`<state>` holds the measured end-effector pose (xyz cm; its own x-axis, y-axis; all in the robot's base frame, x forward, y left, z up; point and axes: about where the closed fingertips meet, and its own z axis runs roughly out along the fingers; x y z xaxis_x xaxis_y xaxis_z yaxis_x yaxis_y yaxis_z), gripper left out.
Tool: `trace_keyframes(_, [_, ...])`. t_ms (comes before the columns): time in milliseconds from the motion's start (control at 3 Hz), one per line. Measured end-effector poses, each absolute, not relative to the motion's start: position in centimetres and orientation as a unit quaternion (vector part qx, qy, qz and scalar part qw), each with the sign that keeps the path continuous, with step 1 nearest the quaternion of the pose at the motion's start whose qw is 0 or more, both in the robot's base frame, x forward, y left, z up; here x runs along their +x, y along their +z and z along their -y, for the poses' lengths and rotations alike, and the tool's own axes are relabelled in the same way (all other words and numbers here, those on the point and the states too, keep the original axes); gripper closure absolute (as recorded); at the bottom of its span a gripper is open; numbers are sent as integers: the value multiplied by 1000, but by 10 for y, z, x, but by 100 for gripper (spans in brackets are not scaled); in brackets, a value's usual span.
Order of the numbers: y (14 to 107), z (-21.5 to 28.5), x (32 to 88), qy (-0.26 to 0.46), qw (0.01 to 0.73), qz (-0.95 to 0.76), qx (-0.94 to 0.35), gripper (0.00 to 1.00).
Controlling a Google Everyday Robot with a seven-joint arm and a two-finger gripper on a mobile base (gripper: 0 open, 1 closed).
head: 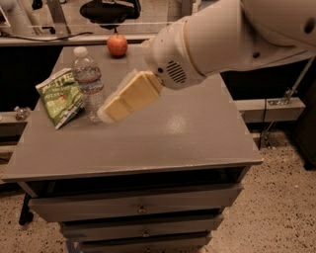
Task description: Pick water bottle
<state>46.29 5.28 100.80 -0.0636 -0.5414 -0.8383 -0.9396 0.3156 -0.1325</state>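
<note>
Office or lab workspace, going by the fittings. Grey drawer cabinet (pixel 163 143) mid-frame, with stacked drawers (pixel 140 208) at 6 o'clock. Speckled terrazzo floor (pixel 284 202) at 4 o'clock. Black office chair (pixel 111 9) at 12 o'clock, behind a long desk (pixel 29 41). Loose cable (pixel 49 35) at 11 o'clock. The gripper (pixel 107 114) hangs over the cabinet top at 11 o'clock, just beside the water bottle (pixel 89 81).
</note>
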Motion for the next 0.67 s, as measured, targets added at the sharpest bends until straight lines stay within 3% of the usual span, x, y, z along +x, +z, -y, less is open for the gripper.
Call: trace_keyframes(667, [985, -72, 461, 260, 451, -676, -522, 0])
